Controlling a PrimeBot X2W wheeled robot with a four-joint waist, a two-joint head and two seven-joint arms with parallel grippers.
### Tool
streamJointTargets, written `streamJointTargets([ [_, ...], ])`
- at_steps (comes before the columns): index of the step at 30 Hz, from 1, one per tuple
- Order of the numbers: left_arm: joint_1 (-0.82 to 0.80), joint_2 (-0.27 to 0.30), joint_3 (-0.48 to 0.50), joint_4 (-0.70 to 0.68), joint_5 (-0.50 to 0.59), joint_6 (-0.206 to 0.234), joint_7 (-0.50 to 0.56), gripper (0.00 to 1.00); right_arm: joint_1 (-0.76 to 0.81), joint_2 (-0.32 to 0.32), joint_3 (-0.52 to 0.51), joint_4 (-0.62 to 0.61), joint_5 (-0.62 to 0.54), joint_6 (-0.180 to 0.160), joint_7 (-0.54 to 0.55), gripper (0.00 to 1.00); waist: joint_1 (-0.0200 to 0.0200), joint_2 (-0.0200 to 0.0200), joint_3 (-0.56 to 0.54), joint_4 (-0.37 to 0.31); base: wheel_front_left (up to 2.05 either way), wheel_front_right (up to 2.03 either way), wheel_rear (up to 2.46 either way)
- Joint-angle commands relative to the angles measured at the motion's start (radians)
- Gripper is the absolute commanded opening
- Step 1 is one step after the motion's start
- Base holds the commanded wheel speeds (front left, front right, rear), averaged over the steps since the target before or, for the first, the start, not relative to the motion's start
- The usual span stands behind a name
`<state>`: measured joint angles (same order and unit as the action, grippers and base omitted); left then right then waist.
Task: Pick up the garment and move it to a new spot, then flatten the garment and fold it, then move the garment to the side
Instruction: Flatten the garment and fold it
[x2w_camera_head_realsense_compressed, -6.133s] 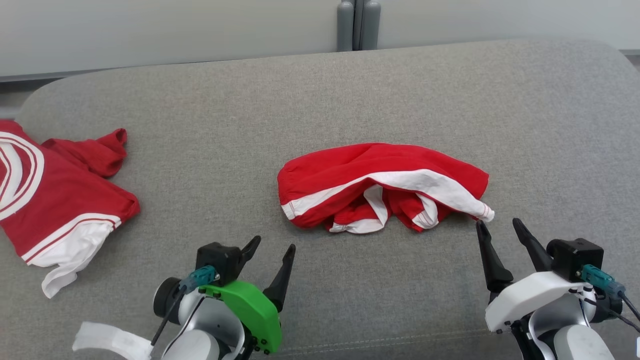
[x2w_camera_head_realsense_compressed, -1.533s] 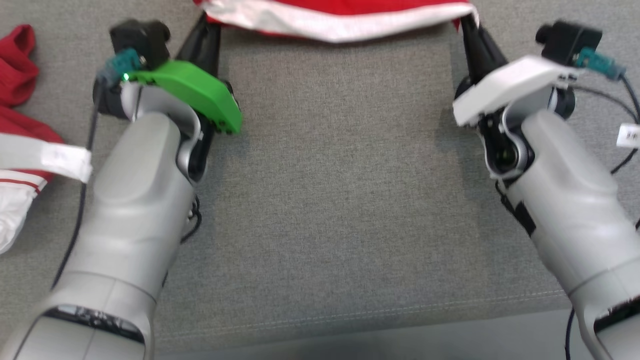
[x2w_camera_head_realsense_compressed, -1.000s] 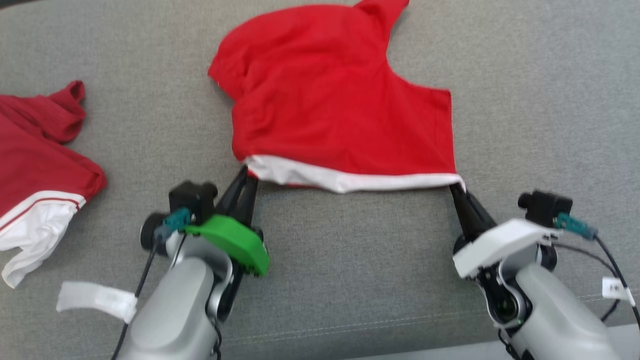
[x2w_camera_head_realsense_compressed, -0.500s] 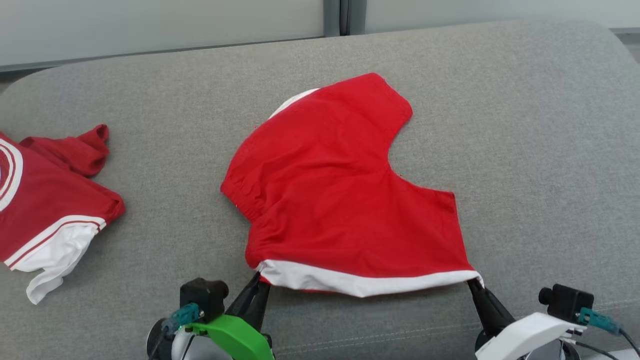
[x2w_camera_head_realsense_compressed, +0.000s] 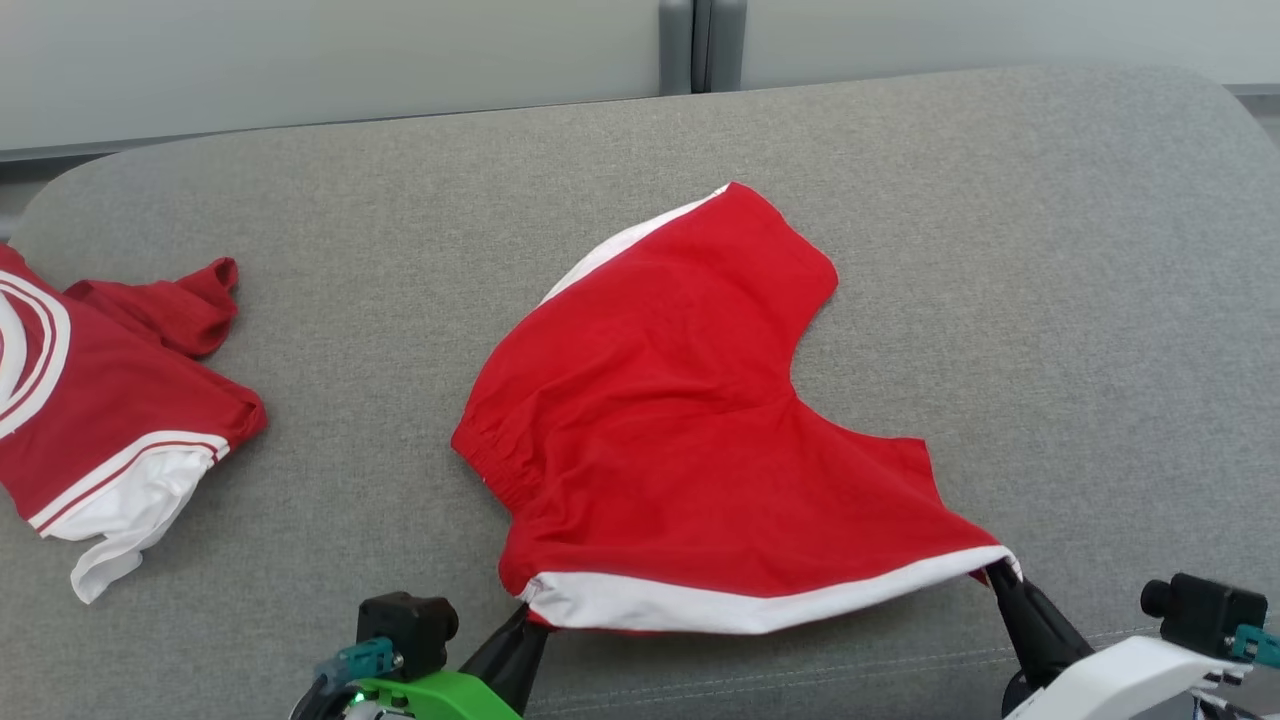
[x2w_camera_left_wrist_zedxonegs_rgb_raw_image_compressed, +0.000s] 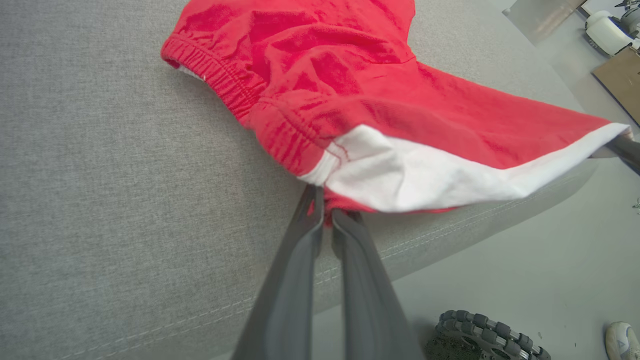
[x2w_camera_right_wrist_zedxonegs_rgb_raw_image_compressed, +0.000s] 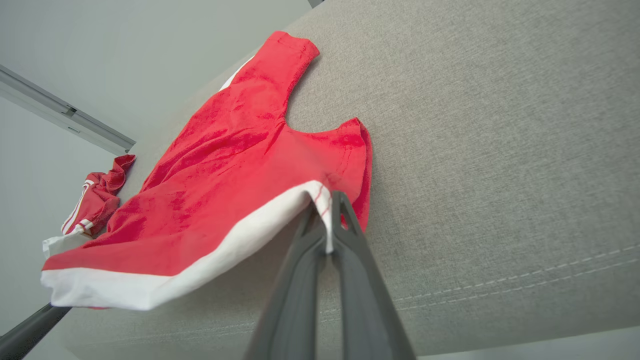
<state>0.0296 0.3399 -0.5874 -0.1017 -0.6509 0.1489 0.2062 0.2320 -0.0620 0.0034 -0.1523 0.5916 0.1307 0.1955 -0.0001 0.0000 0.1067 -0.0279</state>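
The garment (x2w_camera_head_realsense_compressed: 690, 430) is a pair of red shorts with a white side band, spread over the grey cushion (x2w_camera_head_realsense_compressed: 1050, 250), one leg pointing away from me. Its near white-banded edge is lifted off the cushion. My left gripper (x2w_camera_head_realsense_compressed: 525, 615) is shut on the near left corner of that edge; in the left wrist view the fingers pinch the garment (x2w_camera_left_wrist_zedxonegs_rgb_raw_image_compressed: 380, 125) at the left gripper (x2w_camera_left_wrist_zedxonegs_rgb_raw_image_compressed: 325, 212). My right gripper (x2w_camera_head_realsense_compressed: 995, 572) is shut on the near right corner; in the right wrist view the right gripper (x2w_camera_right_wrist_zedxonegs_rgb_raw_image_compressed: 327, 210) clamps the white hem of the garment (x2w_camera_right_wrist_zedxonegs_rgb_raw_image_compressed: 225, 170).
A second red and white garment (x2w_camera_head_realsense_compressed: 90, 400) lies crumpled at the cushion's far left, also seen as the second garment (x2w_camera_right_wrist_zedxonegs_rgb_raw_image_compressed: 95, 200). The cushion's front seam (x2w_camera_head_realsense_compressed: 800, 670) runs just before my grippers. Below it lie floor and a wheel (x2w_camera_left_wrist_zedxonegs_rgb_raw_image_compressed: 485, 335).
The head camera has tilted up between frames. The garment went from a crumpled heap to spread out, held by both grippers. In the last half second its near right corner went further right and nearer.
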Motion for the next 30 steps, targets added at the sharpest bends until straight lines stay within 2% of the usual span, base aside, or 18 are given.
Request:
streamJointTargets([
  [1, -0.023, 0.004, 0.003, -0.009, -0.009, -0.004, -0.002, 0.00, -0.026, 0.001, -0.008, -0.012, -0.013, 0.000, 0.005, 0.00, 0.0001, 0.0000, 0.006, 0.007, 0.00, 0.00, 0.00],
  [5, -0.065, -0.008, 0.007, -0.003, -0.009, -0.012, 0.005, 0.00, -0.114, 0.001, -0.008, -0.027, -0.044, 0.000, 0.025, 0.00, 0.0001, 0.0000, 0.029, 0.018, 0.00, 0.00, 0.00],
  [13, -0.188, -0.055, 0.018, 0.053, -0.027, -0.056, -0.008, 0.00, -0.366, -0.067, 0.028, 0.058, -0.087, 0.000, 0.023, 0.00, 0.0001, 0.0000, 0.107, 0.061, 0.00, 0.00, 0.00],
  [22, -0.340, -0.113, 0.037, 0.160, -0.043, -0.106, -0.045, 0.00, -0.667, -0.144, 0.084, 0.226, -0.064, 0.000, -0.010, 0.00, 0.0001, 0.0000, 0.221, 0.126, 0.00, 0.00, 0.00],
  [23, -0.368, -0.129, 0.039, 0.186, -0.045, -0.114, -0.060, 0.00, -0.729, -0.171, 0.099, 0.273, -0.068, 0.000, -0.014, 0.00, 0.0001, 0.0000, 0.241, 0.145, 0.00, 0.00, 0.00],
  [30, -0.442, -0.170, 0.038, 0.254, -0.043, -0.140, -0.099, 0.00, -0.896, -0.229, 0.165, 0.414, -0.044, 0.000, -0.027, 0.00, 0.0001, 0.0000, 0.296, 0.201, 0.00, 0.00, 0.00],
])
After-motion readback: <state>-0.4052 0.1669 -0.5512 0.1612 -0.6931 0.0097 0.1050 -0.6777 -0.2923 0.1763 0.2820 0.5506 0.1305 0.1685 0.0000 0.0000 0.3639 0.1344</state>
